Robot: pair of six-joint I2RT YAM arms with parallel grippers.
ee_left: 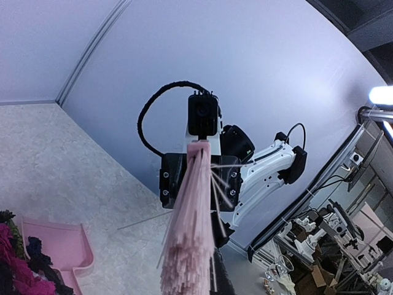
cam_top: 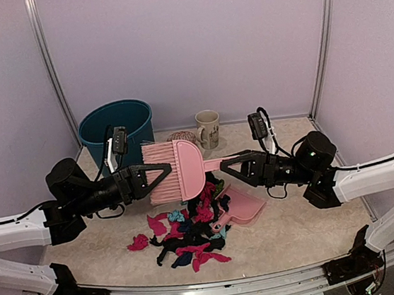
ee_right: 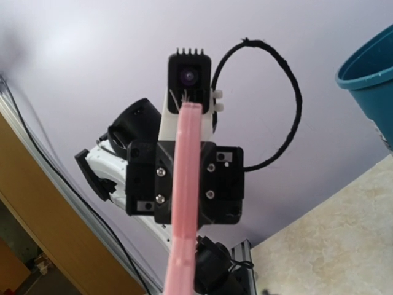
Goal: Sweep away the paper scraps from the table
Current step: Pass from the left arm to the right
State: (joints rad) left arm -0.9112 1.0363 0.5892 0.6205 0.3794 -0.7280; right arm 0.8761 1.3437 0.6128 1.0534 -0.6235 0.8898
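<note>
Located the paper scraps in one loose heap on the table, lower centre of the overhead view, in black, navy, magenta and teal, with a few outliers at the heap's left and lower edges. Noted the heap's upper right part lying against the left edge of the pink dustpan, itself flat on the table just right of centre. Confirmed the same in the lower left corner of the left wrist view, with dark and magenta scraps at the pan's edge. Found the pink brush held clear of the table at frame centre, just above the heap in the picture, lying crosswise with bristles toward the left and handle toward the right. Found the right gripper closing around the handle end, the handle running in between its fingers, nothing else between them. Found the left gripper at the bristle end, one finger overlying the bristles. Found it closed down to about the thickness of the brush, but could not determine any actual grip, own fingers being out of frame in both wrist views. Recorded the brush edge-on in each wrist view, running up from the bottom edge toward the opposite gripper. Noted a teal bucket at upper left and a beige mug at upper centre, both well apart from the heap.
</note>
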